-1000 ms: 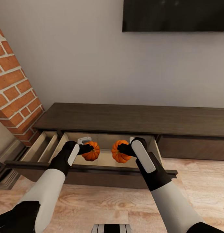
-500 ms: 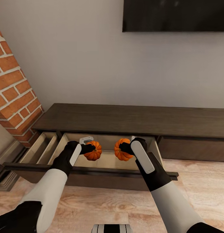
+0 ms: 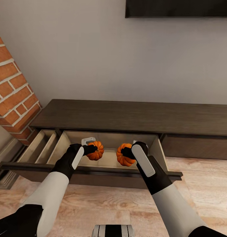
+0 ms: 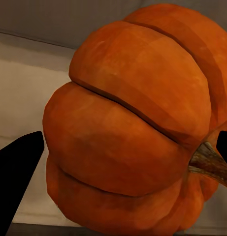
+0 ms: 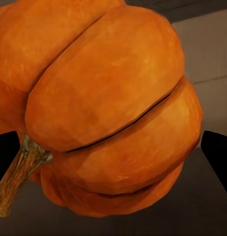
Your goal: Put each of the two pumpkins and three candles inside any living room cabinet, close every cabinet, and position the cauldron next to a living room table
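Open cabinet (image 3: 103, 171) drawer, two gripped pumpkins (image 3: 95, 150).

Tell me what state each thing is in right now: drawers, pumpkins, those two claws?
Left pumpkin: gripped, held over the open drawer.
Right pumpkin: gripped, held over the same drawer.
Left gripper: shut on the left pumpkin.
Right gripper: shut on the right pumpkin.
Cabinet: left-hand drawer pulled open, right-hand drawer front shut.

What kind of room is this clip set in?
Most likely a living room: a long low dark-wood cabinet stands against the wall under a wall-mounted dark screen, with a brick column beside it and light wood plank floor.
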Available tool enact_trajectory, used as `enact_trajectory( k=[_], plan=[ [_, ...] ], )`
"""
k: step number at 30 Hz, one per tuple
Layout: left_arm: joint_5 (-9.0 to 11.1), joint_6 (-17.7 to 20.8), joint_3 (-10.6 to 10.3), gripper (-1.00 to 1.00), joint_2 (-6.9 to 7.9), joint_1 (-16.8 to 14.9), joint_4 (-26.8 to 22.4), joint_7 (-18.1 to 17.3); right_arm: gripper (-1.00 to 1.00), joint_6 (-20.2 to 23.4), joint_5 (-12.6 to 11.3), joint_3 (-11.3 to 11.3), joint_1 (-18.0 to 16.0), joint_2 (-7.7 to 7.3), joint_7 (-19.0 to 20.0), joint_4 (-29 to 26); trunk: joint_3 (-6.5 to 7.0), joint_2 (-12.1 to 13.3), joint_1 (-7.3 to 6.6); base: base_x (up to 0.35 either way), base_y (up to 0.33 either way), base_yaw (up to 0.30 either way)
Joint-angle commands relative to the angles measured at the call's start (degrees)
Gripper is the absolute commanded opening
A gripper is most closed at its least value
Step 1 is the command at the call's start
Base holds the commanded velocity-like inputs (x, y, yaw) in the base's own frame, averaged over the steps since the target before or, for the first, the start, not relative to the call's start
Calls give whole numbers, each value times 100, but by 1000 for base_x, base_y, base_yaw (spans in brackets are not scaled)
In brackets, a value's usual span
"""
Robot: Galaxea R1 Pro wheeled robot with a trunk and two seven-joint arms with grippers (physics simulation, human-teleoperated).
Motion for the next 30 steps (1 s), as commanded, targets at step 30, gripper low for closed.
enact_trajectory(
  k=[30],
  plan=[
    [-9, -207, -156, -100, -4, 87, 8, 11, -100, -1025, 678, 548, -8, 35, 11, 528, -200, -13, 22, 0, 0, 0]
  ],
)
